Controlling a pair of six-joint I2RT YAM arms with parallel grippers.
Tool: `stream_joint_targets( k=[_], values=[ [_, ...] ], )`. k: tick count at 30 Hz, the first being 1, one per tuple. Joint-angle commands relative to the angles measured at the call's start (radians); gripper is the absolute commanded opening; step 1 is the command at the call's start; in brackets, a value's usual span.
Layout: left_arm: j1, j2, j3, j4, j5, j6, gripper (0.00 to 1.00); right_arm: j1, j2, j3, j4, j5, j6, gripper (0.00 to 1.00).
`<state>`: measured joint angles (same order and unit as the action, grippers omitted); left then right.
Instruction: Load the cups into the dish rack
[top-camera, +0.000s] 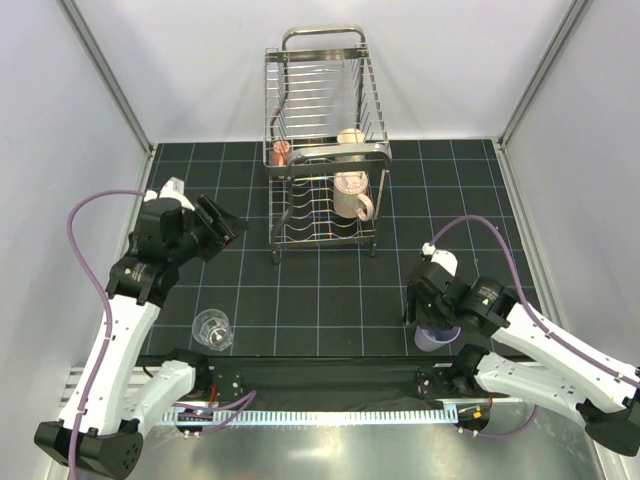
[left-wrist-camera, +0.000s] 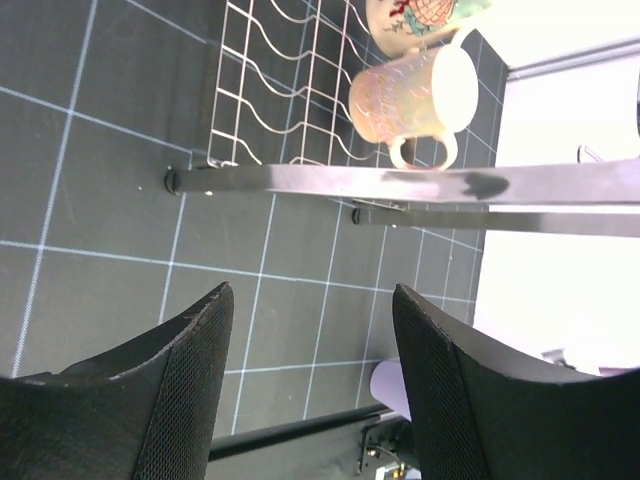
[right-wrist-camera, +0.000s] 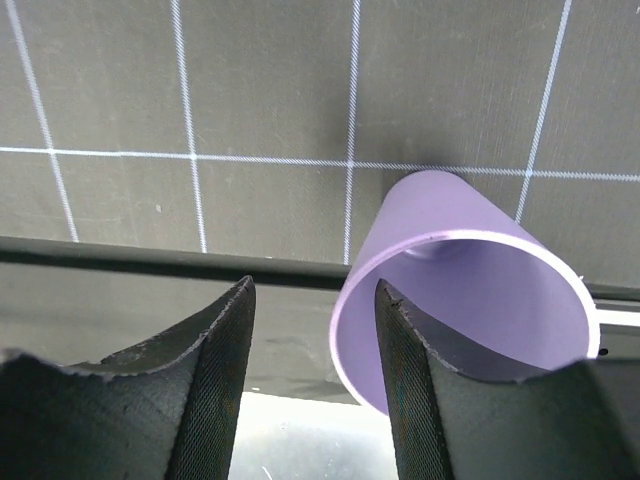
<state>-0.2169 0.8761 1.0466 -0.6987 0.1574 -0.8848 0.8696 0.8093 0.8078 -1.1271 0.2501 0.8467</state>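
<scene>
The steel wire dish rack (top-camera: 322, 100) stands at the back centre. A tan mug (top-camera: 351, 137) sits on its lower tier and a pinkish-beige mug (top-camera: 350, 196) on the same tier; that mug (left-wrist-camera: 410, 95) lies on the wires with its handle toward the rack's frame bar. A clear glass (top-camera: 212, 330) stands alone at the front left. The lavender tumbler (right-wrist-camera: 470, 290) stands at the front right. My right gripper (right-wrist-camera: 313, 283) is open astride its rim, one finger inside and the other apart outside. My left gripper (left-wrist-camera: 312, 290) hovers open and empty left of the rack.
A small pinkish cup (top-camera: 281, 152) sits at the left of the rack's lower tier. The black gridded mat (top-camera: 320, 290) ends at a metal rail (top-camera: 330, 375) close in front of the tumbler. White walls close in both sides. The rack's bar (left-wrist-camera: 330, 180) lies ahead of my left fingers.
</scene>
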Motion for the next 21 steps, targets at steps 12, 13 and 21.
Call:
stream_joint_targets(
  k=[12, 13, 21],
  values=[
    [-0.016, -0.078, -0.051, 0.166, 0.305, -0.026, 0.68, 0.005, -0.051, -0.091, 0.056, 0.038, 0.019, 0.05],
    [-0.018, -0.089, -0.059, 0.189, 0.321, -0.037, 0.68, 0.003, -0.052, -0.076, 0.067, 0.031, 0.003, 0.04],
    [-0.025, -0.176, -0.102, 0.402, 0.406, -0.242, 0.80, 0.003, -0.143, 0.137, 0.467, -0.193, -0.207, 0.04]
  ],
)
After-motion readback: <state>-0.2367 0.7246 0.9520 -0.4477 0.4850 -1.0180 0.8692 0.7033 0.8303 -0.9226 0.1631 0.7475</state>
